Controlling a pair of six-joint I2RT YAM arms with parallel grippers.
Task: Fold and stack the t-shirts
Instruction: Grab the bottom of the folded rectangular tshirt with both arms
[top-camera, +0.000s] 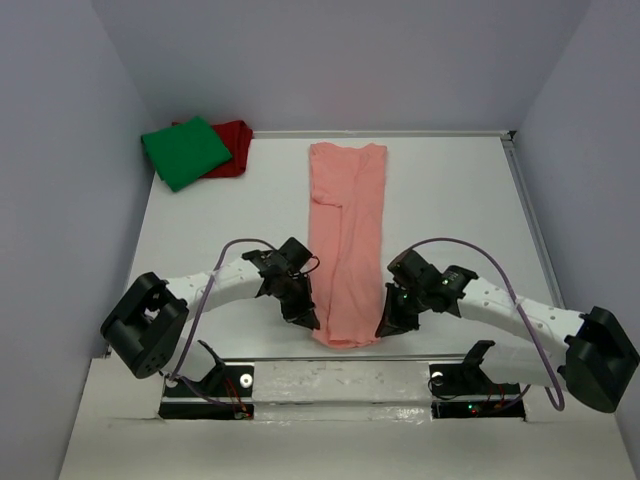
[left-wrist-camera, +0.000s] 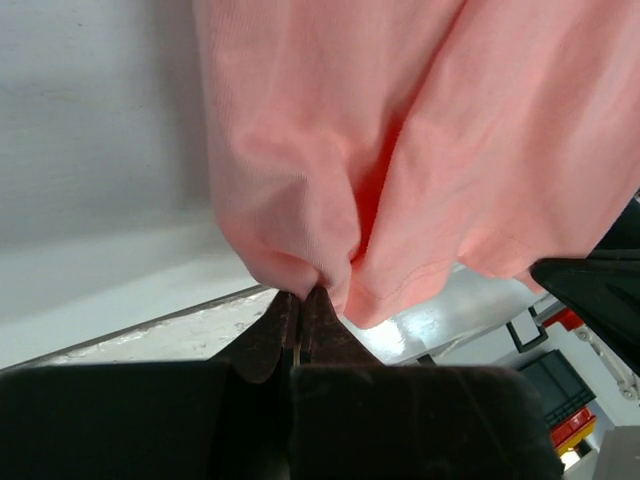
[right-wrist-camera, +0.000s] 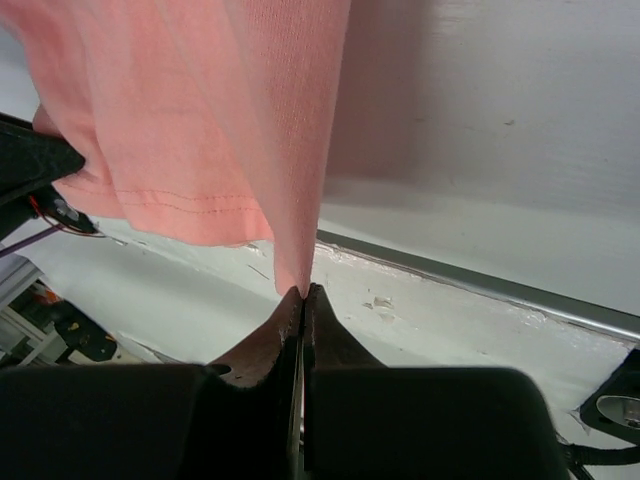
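Note:
The salmon-pink t-shirt (top-camera: 347, 240) lies as a long narrow strip down the middle of the table, folded lengthwise. My left gripper (top-camera: 307, 322) is shut on its near left corner; in the left wrist view the cloth (left-wrist-camera: 330, 160) bunches at the closed tips (left-wrist-camera: 302, 292). My right gripper (top-camera: 384, 328) is shut on the near right corner; in the right wrist view the cloth (right-wrist-camera: 220, 110) hangs from the closed tips (right-wrist-camera: 303, 292). The near hem is lifted a little. The bright green t-shirt (top-camera: 186, 152) lies folded on the dark red t-shirt (top-camera: 234, 144) at the far left corner.
The white table (top-camera: 460, 200) ends at grey walls on the left, back and right. Its near edge (top-camera: 340, 358) runs just behind the two arm bases. The right gripper's dark body shows at the right of the left wrist view (left-wrist-camera: 600, 290).

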